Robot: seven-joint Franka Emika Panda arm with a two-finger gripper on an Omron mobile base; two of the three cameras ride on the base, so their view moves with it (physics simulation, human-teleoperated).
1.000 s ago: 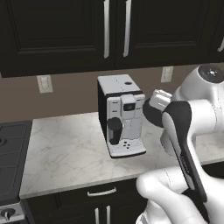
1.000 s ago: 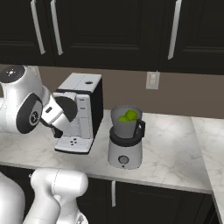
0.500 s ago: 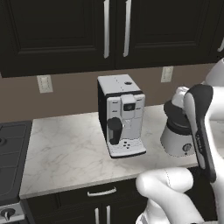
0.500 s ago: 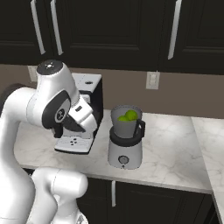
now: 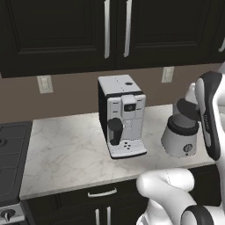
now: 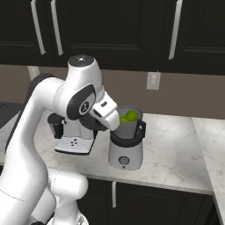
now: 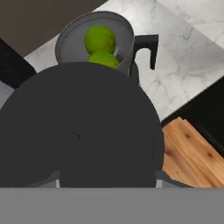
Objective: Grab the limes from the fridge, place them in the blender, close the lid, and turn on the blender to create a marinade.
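Hand view: lid (image 7: 83, 127) before blender (image 7: 124, 48)

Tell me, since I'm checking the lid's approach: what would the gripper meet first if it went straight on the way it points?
Probably the blender jar's open top, where the limes lie. The black lid sits in front of the hand, so it would touch first; depth is unclear.

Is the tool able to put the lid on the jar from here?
Probably yes: the jar is open with limes sitting high inside, the lid is near it, and nothing stands between.
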